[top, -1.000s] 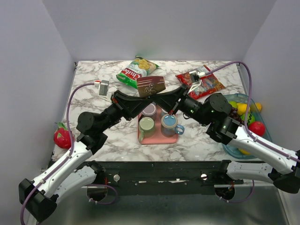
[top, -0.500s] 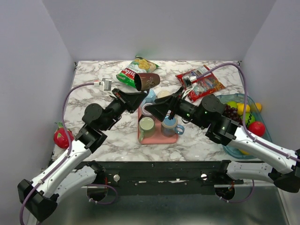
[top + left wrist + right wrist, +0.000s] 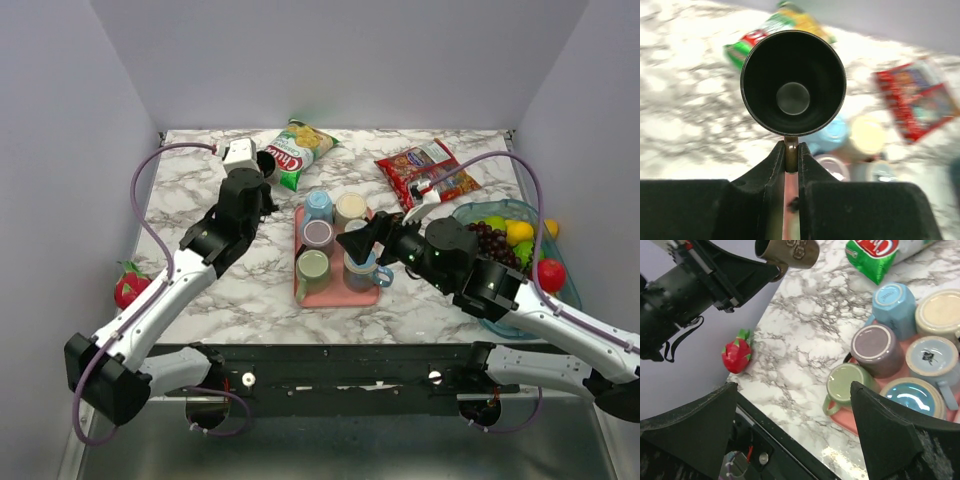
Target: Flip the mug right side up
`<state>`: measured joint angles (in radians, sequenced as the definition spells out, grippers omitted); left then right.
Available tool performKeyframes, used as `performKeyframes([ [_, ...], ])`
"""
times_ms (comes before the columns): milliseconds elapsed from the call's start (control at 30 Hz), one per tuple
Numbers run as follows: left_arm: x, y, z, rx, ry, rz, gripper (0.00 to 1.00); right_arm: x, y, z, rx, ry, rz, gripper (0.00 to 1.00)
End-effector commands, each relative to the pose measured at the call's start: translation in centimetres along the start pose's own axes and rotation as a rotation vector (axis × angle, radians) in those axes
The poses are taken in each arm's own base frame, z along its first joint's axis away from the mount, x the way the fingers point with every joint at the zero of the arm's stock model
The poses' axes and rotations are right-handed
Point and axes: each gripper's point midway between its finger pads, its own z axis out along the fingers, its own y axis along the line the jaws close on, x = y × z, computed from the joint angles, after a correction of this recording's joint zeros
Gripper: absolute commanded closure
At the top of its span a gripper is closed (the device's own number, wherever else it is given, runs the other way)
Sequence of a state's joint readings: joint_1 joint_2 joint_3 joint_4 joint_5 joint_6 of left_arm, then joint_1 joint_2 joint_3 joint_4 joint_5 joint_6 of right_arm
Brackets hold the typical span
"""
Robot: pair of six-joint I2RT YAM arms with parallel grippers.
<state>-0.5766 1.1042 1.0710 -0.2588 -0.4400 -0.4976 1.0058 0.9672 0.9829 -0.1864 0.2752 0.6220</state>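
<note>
1. Far left of the tray (image 3: 335,293), near the front edge of the table (image 3: 190,195): red dragon fruit (image 3: 128,288), alone on the marble.
2. Back-left of the tray: left gripper (image 3: 791,150), closed to a thin slit and pinching the narrow handle of the brown mug (image 3: 793,82). Mug held clear of the marble, on its side, neither mouth-up nor mouth-down. Mouth turned straight back at the left wrist camera, round base visible deep inside. Raised pattern on the outer wall, seen from the right wrist.
3. Behind the tray, just right of the held mug: green chips (image 3: 300,148), bag flat on the marble.
4. On the tray: six cups packed close.
   - At the back, blue cup (image 3: 888,302) and cream cup (image 3: 940,312).
   - In the middle, purple cup (image 3: 875,347) and pale cup (image 3: 930,355).
   - At the front, green cup (image 3: 845,385) and teal cup (image 3: 910,397).
   - Blue, purple and green bottom-up.
5. Over the tray's right half: right gripper (image 3: 794,390), spread wide, nothing between the fingers, hanging above the cups.
6. Back-right of the tray: red snack bag (image 3: 425,170), flat on the marble.
7. Well right of the tray, at the table's right edge: blue bowl (image 3: 468,210) holding dark grapes (image 3: 490,240) and other fruit.
</note>
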Motion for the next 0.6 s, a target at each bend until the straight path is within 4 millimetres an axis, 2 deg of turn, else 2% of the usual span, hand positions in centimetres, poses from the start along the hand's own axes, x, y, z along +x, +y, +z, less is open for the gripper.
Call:
performKeyframes([
  [0,0.2,7.3,2.3,-0.272,0.044,0.077,1.00,0.5,-3.4,-1.2,0.138,-0.004,-0.008,0.01],
  [33,1.0,8.2,3.1,-0.297,0.072,0.084,1.00,0.7,-3.8,-1.4,0.153,0.001,-0.014,0.01],
  [100,1.1,10.4,4.1,-0.344,0.081,0.083,1.00,0.4,-4.5,-1.8,0.178,-0.013,-0.020,0.01],
  [200,2.1,11.9,5.4,-0.358,0.082,0.164,1.00,0.3,-5.4,-2.3,0.209,-0.021,-0.032,0.01],
  [233,2.5,13.1,5.8,-0.392,0.090,0.184,1.00,0.4,-5.6,-2.4,0.215,-0.018,-0.035,0.01],
  [367,3.9,15.8,7.4,-0.426,0.127,0.175,1.00,0.4,-6.3,-2.4,0.231,-0.018,-0.038,0.01],
  [567,5.1,18.1,10.4,-0.414,0.105,0.116,1.00,1.3,-7.6,-2.5,0.258,-0.009,-0.041,0.00],
])
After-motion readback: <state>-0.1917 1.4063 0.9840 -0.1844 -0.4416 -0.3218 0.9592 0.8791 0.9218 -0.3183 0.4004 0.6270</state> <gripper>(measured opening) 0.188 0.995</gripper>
